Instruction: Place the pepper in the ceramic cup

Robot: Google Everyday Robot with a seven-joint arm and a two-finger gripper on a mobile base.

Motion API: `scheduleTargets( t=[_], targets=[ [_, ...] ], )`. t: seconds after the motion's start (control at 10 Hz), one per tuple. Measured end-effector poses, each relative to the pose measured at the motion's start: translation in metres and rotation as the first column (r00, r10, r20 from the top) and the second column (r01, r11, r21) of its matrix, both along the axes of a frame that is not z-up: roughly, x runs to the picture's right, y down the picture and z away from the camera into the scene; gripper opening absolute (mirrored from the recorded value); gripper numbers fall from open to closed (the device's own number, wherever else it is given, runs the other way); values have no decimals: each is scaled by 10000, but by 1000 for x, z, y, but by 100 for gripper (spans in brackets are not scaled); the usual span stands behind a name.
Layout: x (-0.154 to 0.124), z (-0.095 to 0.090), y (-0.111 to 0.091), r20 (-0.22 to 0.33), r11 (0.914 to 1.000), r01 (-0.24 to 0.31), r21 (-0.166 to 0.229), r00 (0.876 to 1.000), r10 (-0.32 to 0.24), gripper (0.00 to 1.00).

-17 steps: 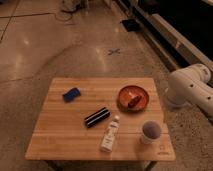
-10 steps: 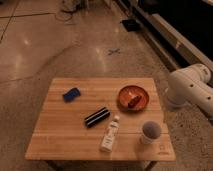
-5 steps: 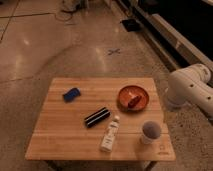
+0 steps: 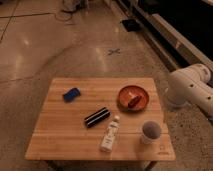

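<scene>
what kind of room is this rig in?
Probably a robotics lab or test hall: polished concrete floor with a taped cross, loose cables at the far end, a low wooden table of props. Only the arm shows at right; the gripper is out of view.

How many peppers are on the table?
1: the pepper lies in the orange bowl, beyond the ceramic cup. Tool out of view; only the arm shows, at right.

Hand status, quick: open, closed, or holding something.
Hand: cannot be told; it is out of view, only the white arm shows at the right edge. The pepper lies in the orange-red bowl.
</scene>
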State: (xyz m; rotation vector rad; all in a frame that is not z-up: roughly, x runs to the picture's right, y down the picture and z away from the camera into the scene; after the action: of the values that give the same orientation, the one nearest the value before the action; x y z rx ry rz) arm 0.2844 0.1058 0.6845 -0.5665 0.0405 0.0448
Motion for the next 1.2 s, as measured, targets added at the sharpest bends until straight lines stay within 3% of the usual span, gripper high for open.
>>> scheduleTargets(
  t=[0.3, 0.5, 0.8, 1.2],
  targets=[
    [-4, 4, -6, 210, 9995, 250, 188, 9995, -254, 65],
    [-30, 24, -23, 1132, 9936, 993, 539, 9880, -1048, 65],
    [-66, 61, -48, 2453, 9727, 2083, 1020, 9424, -2275, 65],
    [-81, 116, -88, 2949, 9328, 3224, 1612, 8862, -3572, 65]
  ],
)
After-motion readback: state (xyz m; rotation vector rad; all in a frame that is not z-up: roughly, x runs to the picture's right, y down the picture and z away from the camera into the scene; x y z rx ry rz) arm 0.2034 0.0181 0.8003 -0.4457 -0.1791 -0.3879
